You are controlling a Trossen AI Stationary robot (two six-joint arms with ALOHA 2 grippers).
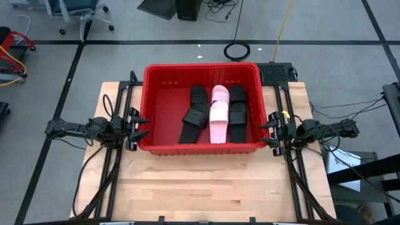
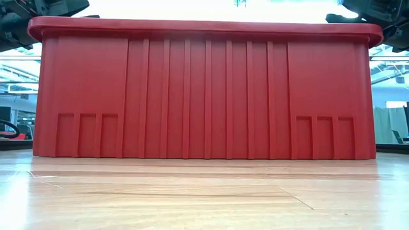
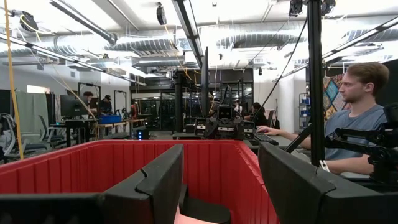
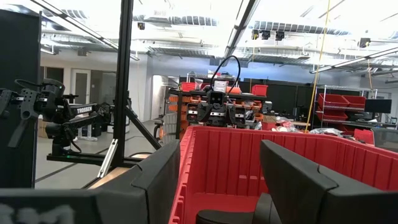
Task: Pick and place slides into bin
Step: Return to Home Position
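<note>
Red bin [image 1: 150, 75] at frame centre holds the slides [image 1: 219, 114], packed right of middle. You see left end effector [image 1: 142, 127] and right end effector [image 1: 267, 133] spread, empty, flanking its walls, presumably parked clear.

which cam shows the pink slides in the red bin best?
High view. Looking straight down, it shows the light pink open-toe slide sandals lying in the bright red plastic bin between matte black slide sandals. Low view: only the bin's outer wall. Left wrist: a pink sliver only. Right wrist: no pink visible.
</note>
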